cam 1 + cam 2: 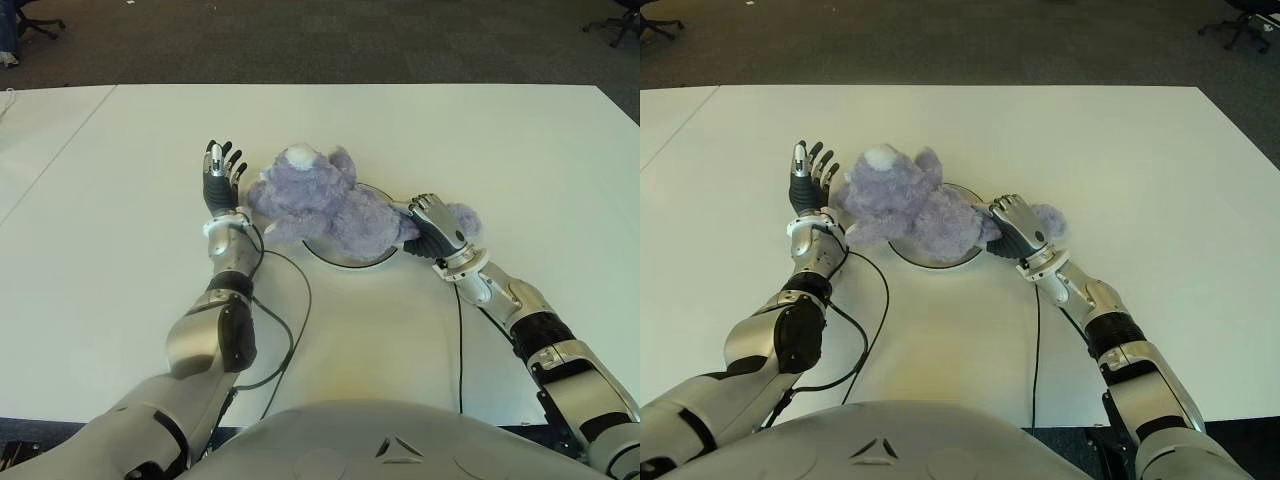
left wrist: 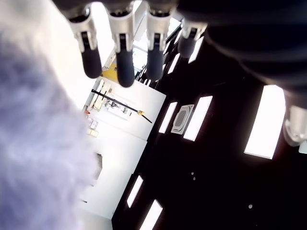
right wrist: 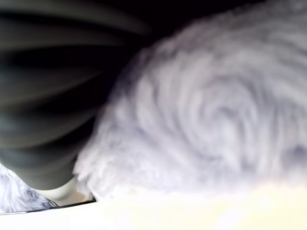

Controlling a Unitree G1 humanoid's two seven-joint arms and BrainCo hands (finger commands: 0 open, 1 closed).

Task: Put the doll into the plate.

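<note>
Purple plush doll sprawled across white plate mid-worktop, gripped by right hand; left hand spread empty alongside.

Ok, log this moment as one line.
doll: lying over plate | right hand: shut on doll | left hand: open beside doll

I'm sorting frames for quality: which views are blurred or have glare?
Right wrist view: the doll fills the frame, too close and soft. Left wrist view: it looks up at bright ceiling lights, the left hand's fingers sharp, the doll a blur. Eye views: evenly lit and sharp, soft shadows on the table.
</note>
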